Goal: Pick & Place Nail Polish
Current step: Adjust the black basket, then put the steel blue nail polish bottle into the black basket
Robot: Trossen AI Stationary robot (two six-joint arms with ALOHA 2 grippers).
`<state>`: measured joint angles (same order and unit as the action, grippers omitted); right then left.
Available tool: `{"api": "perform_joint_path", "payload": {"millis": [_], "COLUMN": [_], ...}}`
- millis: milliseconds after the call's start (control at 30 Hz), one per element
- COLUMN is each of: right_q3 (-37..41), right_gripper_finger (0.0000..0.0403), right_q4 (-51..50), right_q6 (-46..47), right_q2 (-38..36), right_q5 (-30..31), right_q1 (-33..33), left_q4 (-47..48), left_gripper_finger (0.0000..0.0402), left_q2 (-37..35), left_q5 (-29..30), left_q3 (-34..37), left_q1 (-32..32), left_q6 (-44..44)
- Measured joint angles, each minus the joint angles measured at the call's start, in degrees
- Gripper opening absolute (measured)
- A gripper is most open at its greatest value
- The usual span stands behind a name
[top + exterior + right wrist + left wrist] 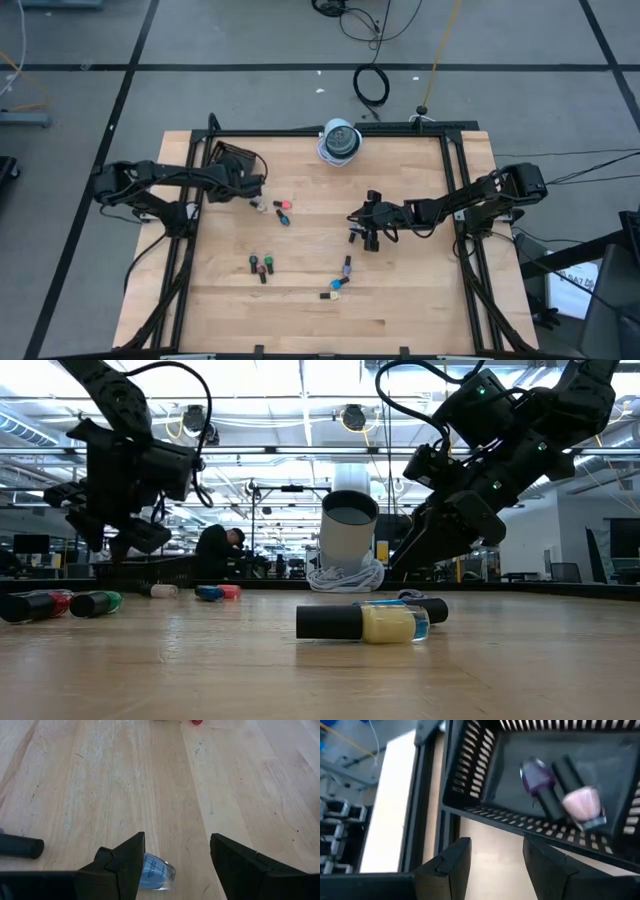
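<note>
Two bottles [560, 790] (both caps visible) lie in the black tray [485, 775]; both arms' fingers [451, 865] [125, 860] stand apart, empty.

Purple and pink bottles [560, 795], black tray [485, 780]

Both arms are dark, almost black, built of blocky jointed segments with black cables looping along them (a small green light shows on one); the fingers are flat, angular black plates.
</note>
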<state>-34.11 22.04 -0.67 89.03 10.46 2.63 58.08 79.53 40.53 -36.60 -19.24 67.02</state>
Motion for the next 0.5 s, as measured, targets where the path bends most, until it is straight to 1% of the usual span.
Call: {"api": "perform_joint_path", "payload": {"millis": [67,200,300,367,500], "right_q3": [0.0,0.0,0.0,0.0,0.0], "right_gripper_finger": [0.0212,0.0212,0.0212,0.0212,0.0212], "right_q4": [0.0,0.0,0.0,0.0,0.1], "right_q6": [0.0,0.0,-0.5,-0.6,-0.6], "right_q2": [0.0,0.0,0.0,0.0,0.0], "right_q5": [0.0,0.0,0.0,0.0,0.0], "right_q1": [0.0,0.0,0.0,0.0,-0.1], "left_q4": [2.5,7.9,9.6,9.5,9.2], "left_gripper_finger": [0.0179,0.0179,0.0179,0.0179,0.0179], "left_q2": [0.0,0.0,0.0,0.0,0.0], "left_q5": [0.7,3.9,4.4,2.5,-6.2], "left_q3": [0.0,0.0,0.0,0.0,0.0], "left_q1": [1.7,5.3,7.1,7.6,7.1], "left_q6": [4.3,12.5,14.4,13.0,8.9]}}
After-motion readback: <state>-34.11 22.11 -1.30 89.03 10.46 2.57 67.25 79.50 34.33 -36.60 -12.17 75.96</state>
